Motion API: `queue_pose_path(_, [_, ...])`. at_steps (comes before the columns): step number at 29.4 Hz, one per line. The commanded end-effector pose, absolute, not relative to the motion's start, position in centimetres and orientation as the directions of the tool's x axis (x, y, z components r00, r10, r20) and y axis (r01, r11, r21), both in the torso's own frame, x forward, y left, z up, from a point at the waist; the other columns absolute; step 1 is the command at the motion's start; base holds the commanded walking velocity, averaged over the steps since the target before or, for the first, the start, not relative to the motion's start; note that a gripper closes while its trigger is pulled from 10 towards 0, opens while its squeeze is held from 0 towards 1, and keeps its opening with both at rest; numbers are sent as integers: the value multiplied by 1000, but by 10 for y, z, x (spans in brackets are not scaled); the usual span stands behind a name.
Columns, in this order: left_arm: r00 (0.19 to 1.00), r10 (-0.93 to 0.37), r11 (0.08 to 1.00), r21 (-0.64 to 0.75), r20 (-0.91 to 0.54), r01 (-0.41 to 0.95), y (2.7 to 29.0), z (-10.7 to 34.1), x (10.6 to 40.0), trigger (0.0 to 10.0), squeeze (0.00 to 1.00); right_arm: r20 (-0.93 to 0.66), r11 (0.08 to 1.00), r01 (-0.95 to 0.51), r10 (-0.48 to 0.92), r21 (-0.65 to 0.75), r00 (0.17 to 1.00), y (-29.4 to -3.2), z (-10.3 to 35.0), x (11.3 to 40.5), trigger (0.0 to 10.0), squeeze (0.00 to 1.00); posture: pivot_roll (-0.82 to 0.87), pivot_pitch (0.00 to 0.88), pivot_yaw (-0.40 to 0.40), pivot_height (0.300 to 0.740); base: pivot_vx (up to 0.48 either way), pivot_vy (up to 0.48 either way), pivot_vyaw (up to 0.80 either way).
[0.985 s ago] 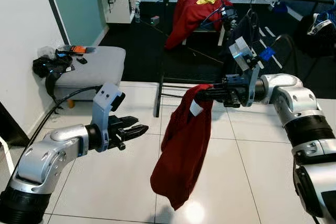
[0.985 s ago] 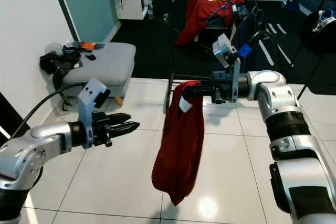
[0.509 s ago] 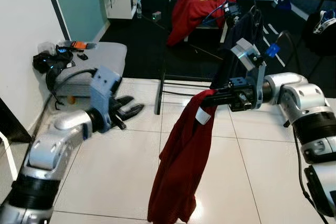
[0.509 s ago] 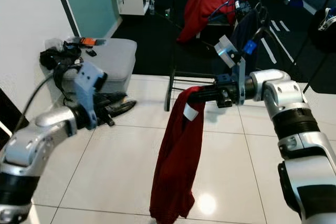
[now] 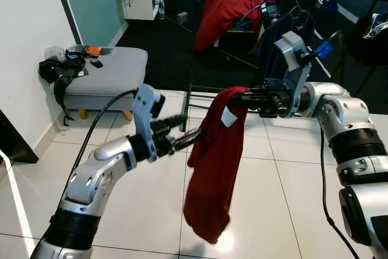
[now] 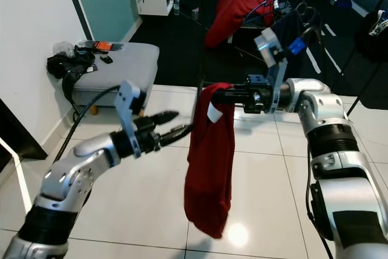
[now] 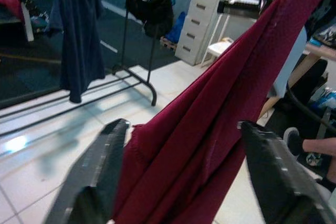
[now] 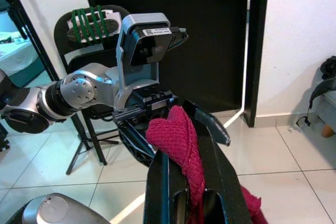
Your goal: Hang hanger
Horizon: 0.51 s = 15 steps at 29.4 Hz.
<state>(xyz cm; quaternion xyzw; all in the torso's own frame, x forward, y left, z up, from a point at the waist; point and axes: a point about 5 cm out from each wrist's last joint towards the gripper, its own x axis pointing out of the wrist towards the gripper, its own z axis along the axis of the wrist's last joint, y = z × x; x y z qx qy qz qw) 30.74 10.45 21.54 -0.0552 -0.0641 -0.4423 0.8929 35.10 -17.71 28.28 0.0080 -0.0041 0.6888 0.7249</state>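
Right pincer clenches the dark red fabric garment, hiding its hanger; small white label unreadable; left pincer, at 9 o'clock, spread.

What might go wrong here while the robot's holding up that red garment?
The right gripper pinches only a bunched fold of the red garment, so the cloth may slip free and drop to the floor. The open left gripper has the cloth just beyond its fingertips and may snag it or drag it out of the right grip. The long hanging end may sweep the tiles.
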Motion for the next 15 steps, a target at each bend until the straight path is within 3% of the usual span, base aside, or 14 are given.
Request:
queue_pose_path(1, [642, -736, 648, -48, 216, 760, 104, 217, 310, 10000, 1000, 34, 54, -998, 998, -23, 53, -180, 293, 349, 0, 0, 50, 71, -35, 740, 0, 0, 0])
queue_pose_path(3, [664, -710, 674, -49, 235, 737, 105, 218, 312, 10000, 1000, 33, 64, -998, 997, -26, 63, -181, 294, 349, 0, 0, 50, 71, -35, 740, 0, 0, 0])
queue_pose_path(4, [693, -676, 708, -40, 250, 705, 108, 219, 314, 10000, 741, 35, 72, -997, 997, -31, 71, -182, 294, 350, 0, 0, 50, 74, -36, 740, 0, 0, 0])
queue_pose_path(6, [710, -655, 729, -34, 258, 684, 109, 220, 316, 10000, 741, 38, 77, -996, 996, -35, 76, -182, 294, 350, 0, 0, 50, 74, -36, 740, 0, 0, 0])
queue_pose_path(7, [717, -639, 741, -31, 278, 671, 110, 221, 316, 10000, 0, 51, 76, -996, 996, -36, 74, -182, 295, 351, 0, 0, 52, 75, -36, 740, 0, 0, 0])
queue_pose_path(14, [688, -661, 712, -41, 300, 701, 108, 222, 313, 10000, 0, 60, 75, -997, 996, -36, 73, -182, 295, 351, 0, 0, 51, 81, -39, 740, 0, 0, 0])
queue_pose_path(15, [592, -738, 610, -55, 323, 790, 98, 222, 302, 10000, 0, 59, 72, -997, 996, -35, 70, -180, 296, 352, 0, 0, 50, 84, -45, 740, 0, 0, 0])
